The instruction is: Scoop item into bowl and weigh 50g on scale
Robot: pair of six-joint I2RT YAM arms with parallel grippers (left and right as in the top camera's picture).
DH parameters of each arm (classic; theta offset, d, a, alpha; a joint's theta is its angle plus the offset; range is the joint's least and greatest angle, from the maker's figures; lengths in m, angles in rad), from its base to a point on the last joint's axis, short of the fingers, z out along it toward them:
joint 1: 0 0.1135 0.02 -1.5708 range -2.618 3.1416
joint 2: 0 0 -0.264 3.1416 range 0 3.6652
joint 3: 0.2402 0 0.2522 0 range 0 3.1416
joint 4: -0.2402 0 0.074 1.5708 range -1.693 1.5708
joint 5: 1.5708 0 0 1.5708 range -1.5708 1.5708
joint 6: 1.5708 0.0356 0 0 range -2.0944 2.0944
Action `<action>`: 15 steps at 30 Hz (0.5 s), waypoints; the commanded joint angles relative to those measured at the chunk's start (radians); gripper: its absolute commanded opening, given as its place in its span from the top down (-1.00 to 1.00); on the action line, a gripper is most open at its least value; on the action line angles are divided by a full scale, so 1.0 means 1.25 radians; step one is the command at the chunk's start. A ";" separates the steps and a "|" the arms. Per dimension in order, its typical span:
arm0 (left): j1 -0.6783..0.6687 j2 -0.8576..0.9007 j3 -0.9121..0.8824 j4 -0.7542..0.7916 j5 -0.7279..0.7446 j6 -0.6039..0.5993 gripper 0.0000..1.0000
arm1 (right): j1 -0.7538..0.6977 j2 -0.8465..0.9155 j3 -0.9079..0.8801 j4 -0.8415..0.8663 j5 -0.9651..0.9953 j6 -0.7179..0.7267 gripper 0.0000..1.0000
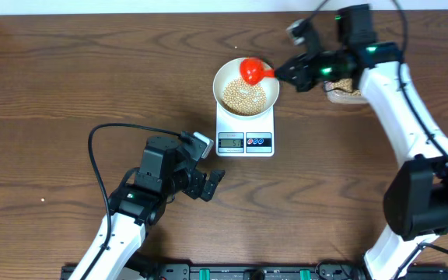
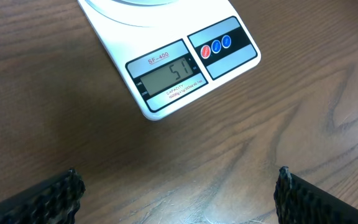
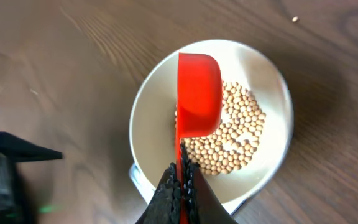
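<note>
The white bowl (image 1: 225,78) stands on the white scale (image 1: 245,134), with a heap of tan beans (image 1: 244,97) in it. In the left wrist view the scale's display (image 2: 166,74) reads 51. A red scoop (image 1: 252,70) hangs over the bowl's far rim, and my right gripper (image 1: 284,72) is shut on its handle. From the right wrist, the scoop (image 3: 197,93) shows its smooth red side above the beans (image 3: 235,137), inside the bowl's rim (image 3: 146,106). My left gripper (image 1: 213,183) stands open over bare table just in front of the scale, its fingertips (image 2: 51,198) wide apart.
A clear tub of beans (image 1: 342,90) sits to the right of the scale, partly hidden under my right arm. One stray bean (image 3: 294,19) lies on the wood beyond the bowl. The left arm's cable (image 1: 99,155) loops over the table on the left.
</note>
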 commanded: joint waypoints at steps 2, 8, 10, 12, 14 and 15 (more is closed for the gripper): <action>0.002 0.000 0.000 0.001 0.002 -0.007 -1.00 | 0.065 -0.020 0.020 0.000 0.188 -0.064 0.98; 0.002 0.000 0.000 0.001 0.002 -0.007 -1.00 | 0.094 0.009 0.020 0.000 0.226 -0.076 0.98; 0.002 0.000 0.000 0.001 0.002 -0.007 -1.00 | 0.094 0.019 0.019 0.001 0.232 -0.076 0.98; 0.002 0.000 0.000 0.001 0.002 -0.007 -1.00 | 0.094 0.027 0.019 0.002 0.238 -0.082 0.98; 0.002 0.000 0.000 0.001 0.002 -0.007 -1.00 | 0.094 0.036 0.019 0.002 0.253 -0.085 0.98; 0.002 0.000 0.000 0.001 0.002 -0.007 -1.00 | 0.094 0.040 0.019 0.002 0.258 -0.086 0.98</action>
